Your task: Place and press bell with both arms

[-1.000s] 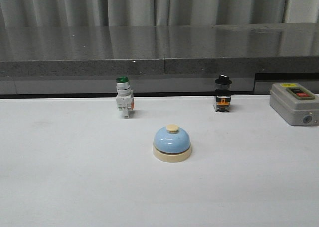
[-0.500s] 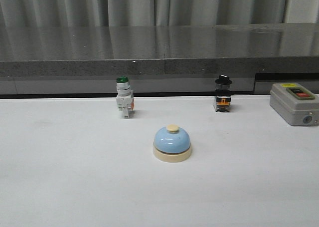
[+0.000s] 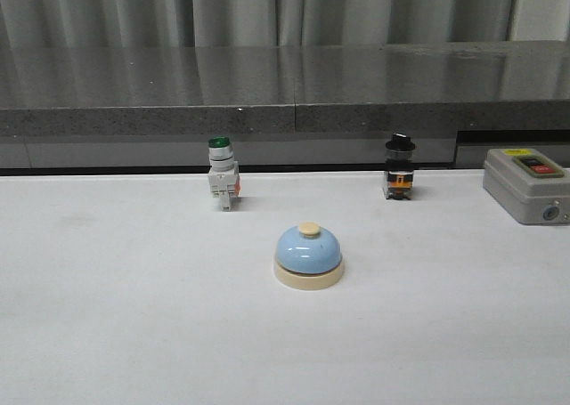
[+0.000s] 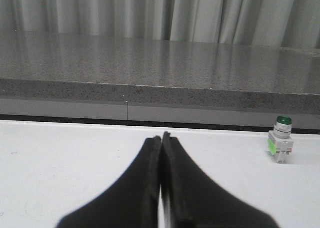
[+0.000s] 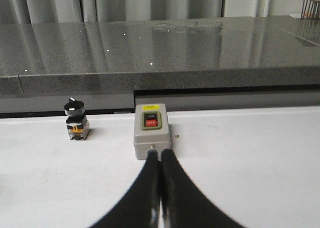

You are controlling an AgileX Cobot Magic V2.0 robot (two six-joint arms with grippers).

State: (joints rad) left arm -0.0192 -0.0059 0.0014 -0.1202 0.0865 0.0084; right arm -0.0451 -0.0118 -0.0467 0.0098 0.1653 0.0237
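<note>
The bell (image 3: 308, 255) sits upright on the white tabletop (image 3: 134, 334), blue dome on its cream base with the cream button facing straight up, so a press from above would meet it squarely. It stands alone in the open middle of the surface, touched by nothing, and only a sliver of it shows at the left edge of the right wrist view, so it lies outside what the jaws face at this moment.

The left gripper (image 4: 161, 138) has its jaws pressed together with nothing between them, tips pointing toward the grey ledge (image 4: 150, 62). The right gripper (image 5: 160, 153) is likewise closed and empty. Closed tips make a narrow, blunt point, which would suit pushing a small button, though that is only a judgement; for lifting the bell they would have to spread first.

The green-capped switch (image 4: 281, 146) stands ahead of the left jaws and off to one side, well apart from them. The grey on/off box (image 5: 152, 131) sits directly ahead of the right jaws, near their tips, with the black-capped switch (image 5: 76, 120) further off to the side. From the front, both switches and the box line the far edge of the tabletop, beyond the bell. Neither arm shows in the front view, so the task looks barely begun.
</note>
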